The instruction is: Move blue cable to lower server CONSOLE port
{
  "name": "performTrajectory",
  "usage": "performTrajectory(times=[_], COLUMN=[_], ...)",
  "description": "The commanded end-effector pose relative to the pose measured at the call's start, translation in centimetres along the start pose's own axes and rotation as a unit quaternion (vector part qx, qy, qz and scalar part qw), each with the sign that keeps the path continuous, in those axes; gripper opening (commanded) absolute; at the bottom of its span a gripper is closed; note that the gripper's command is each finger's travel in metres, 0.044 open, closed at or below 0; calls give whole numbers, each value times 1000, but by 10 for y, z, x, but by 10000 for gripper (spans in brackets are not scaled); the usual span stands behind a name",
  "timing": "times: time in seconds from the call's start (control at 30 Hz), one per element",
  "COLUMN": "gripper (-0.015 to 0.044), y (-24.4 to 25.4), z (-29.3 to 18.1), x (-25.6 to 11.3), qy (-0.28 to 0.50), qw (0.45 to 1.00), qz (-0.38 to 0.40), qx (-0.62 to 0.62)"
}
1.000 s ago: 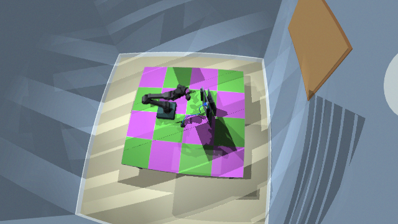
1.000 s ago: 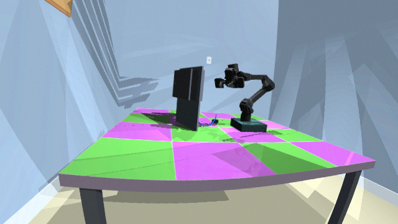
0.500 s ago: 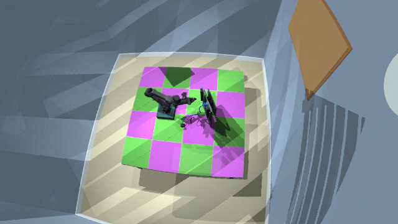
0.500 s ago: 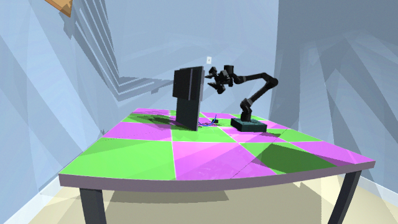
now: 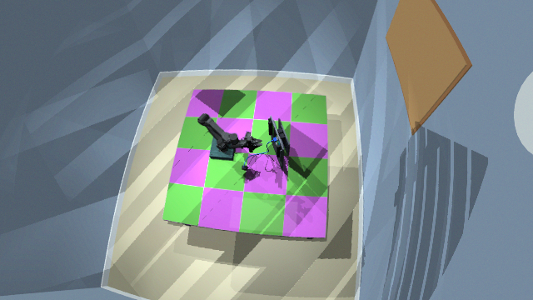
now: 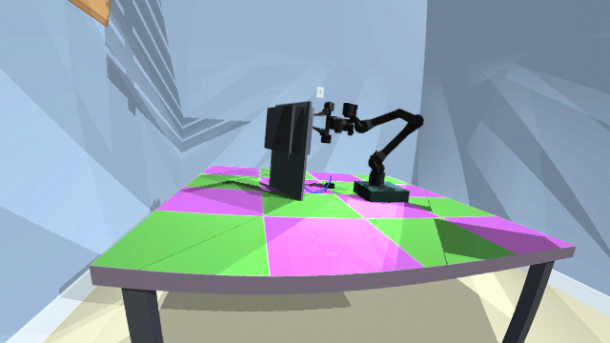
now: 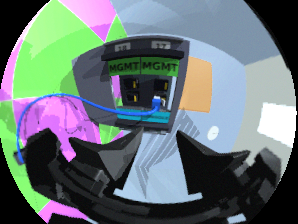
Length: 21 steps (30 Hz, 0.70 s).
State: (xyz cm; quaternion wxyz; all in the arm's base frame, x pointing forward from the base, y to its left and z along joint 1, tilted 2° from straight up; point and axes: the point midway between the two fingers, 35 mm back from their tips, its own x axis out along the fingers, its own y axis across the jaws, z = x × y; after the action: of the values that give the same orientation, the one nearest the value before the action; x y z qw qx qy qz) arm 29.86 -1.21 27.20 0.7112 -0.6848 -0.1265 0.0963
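The small blue plug (image 5: 274, 140) (image 7: 156, 102) on the thin blue cable (image 5: 267, 149) (image 6: 316, 191) (image 7: 90, 101) sits in an opening of the upright dark server assembly (image 5: 281, 143) (image 6: 288, 171) (image 7: 92, 82), at the lower right of four dark openings in the wrist view. Two green MGMT labels (image 7: 124, 67) (image 7: 159, 66) lie above the openings in that view, under tags reading 18 and 17; the lettering on the teal strip (image 7: 142, 117) below is too small to read. In front of the assembly, the black end effector (image 5: 261, 143) (image 6: 315, 121) (image 7: 160, 131) stands about half open, fingers apart, with nothing between them and the plug beyond the tips. From the plug, the cable curves away to a small black block (image 5: 245, 167) (image 6: 330, 185) (image 7: 19, 157) low over or on the green-and-pink checkered counter (image 5: 183, 204) (image 6: 315, 248); contact is hard to tell. The jointed black arm (image 5: 212, 127) (image 6: 388, 149) rises from a dark teal square base (image 5: 216, 156) (image 6: 402, 195), and an orange-brown board (image 5: 429, 62) (image 6: 97, 10) (image 7: 198, 85) is beyond the counter
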Motion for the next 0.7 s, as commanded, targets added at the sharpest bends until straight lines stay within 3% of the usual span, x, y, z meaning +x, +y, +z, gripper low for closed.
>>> performTrajectory(times=[0.0, 0.17, 0.67], gripper=[239, 239, 239], y=[2, 2, 1], z=[-2, 11, 14], x=[7, 56, 70], qy=[3, 3, 3], qw=[1000, 1000, 1000], qz=[2, 0, -1], qx=[-7, -7, -7])
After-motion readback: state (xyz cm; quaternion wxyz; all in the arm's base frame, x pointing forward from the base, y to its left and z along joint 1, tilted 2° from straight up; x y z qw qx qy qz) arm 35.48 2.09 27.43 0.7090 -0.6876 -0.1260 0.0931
